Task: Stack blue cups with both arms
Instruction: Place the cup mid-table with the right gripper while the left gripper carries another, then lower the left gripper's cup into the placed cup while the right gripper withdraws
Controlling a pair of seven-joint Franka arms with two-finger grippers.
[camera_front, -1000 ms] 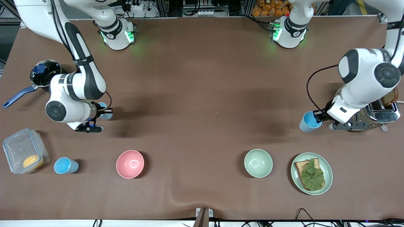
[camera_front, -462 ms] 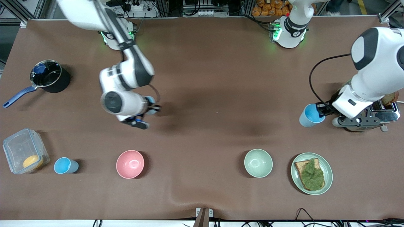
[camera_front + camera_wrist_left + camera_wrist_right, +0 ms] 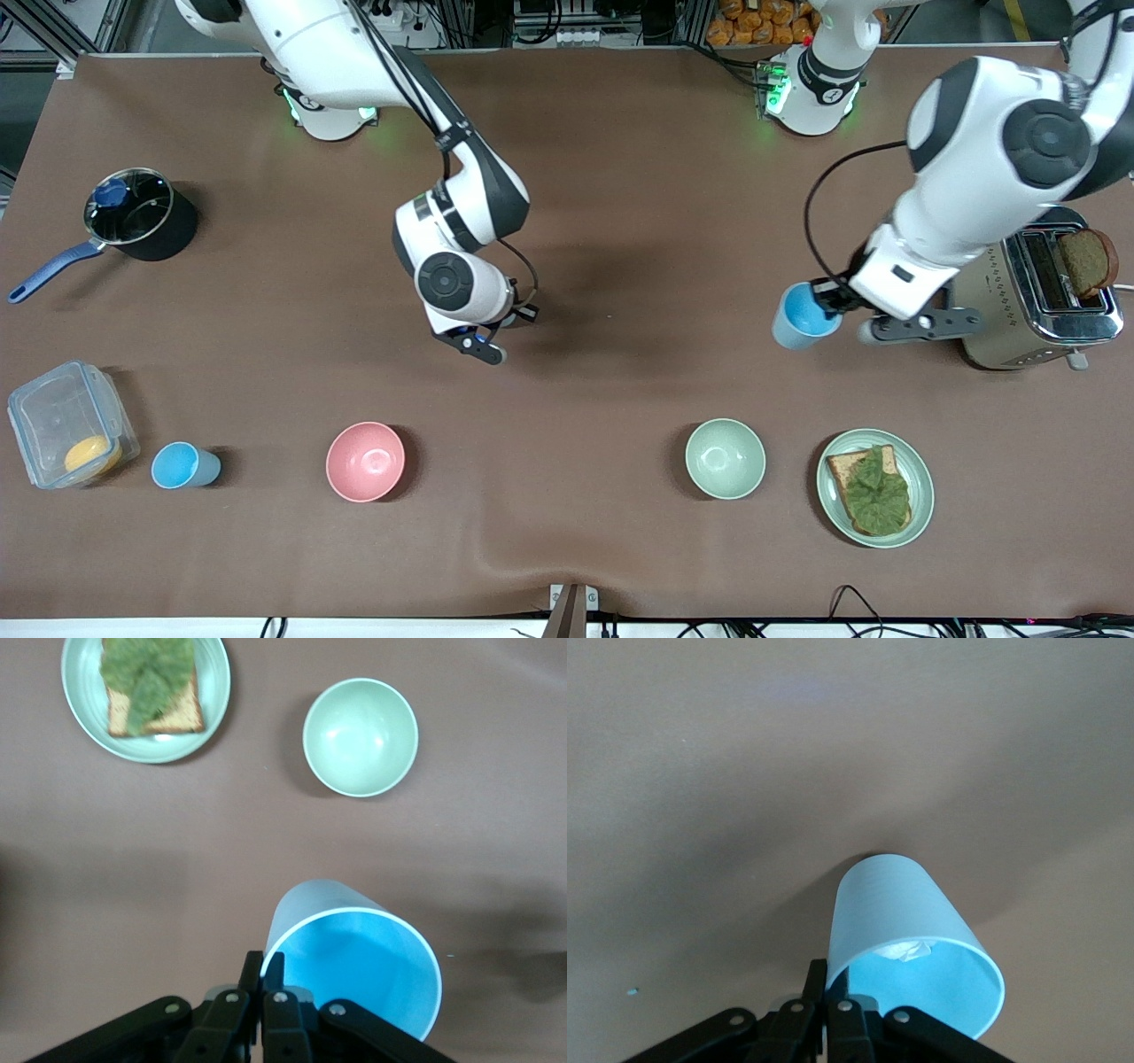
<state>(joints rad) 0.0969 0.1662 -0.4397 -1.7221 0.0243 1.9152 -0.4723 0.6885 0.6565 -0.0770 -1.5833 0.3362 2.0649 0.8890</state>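
My left gripper point(image 3: 829, 302) is shut on the rim of a blue cup point(image 3: 802, 316) with a bright blue inside, held in the air over bare table beside the toaster. In the left wrist view the fingers point(image 3: 263, 970) pinch that cup's wall point(image 3: 354, 957). My right gripper point(image 3: 518, 313) is over the middle of the table. It is shut on the rim of a paler blue cup point(image 3: 908, 939), which the wrist hides in the front view. A third blue cup point(image 3: 182, 465) stands upright on the table near the front camera, at the right arm's end.
A pink bowl point(image 3: 365, 461), a pale green bowl point(image 3: 725, 458) and a plate point(image 3: 917, 514) with toast and lettuce stand in a row near the front camera. A toaster point(image 3: 1045, 297), a dark pot point(image 3: 139, 213) and a clear plastic box point(image 3: 66, 425) stand at the table's ends.
The right arm has swung with its cup from the right arm's end to over the table's middle. The left arm has carried its cup away from the toaster toward the middle.
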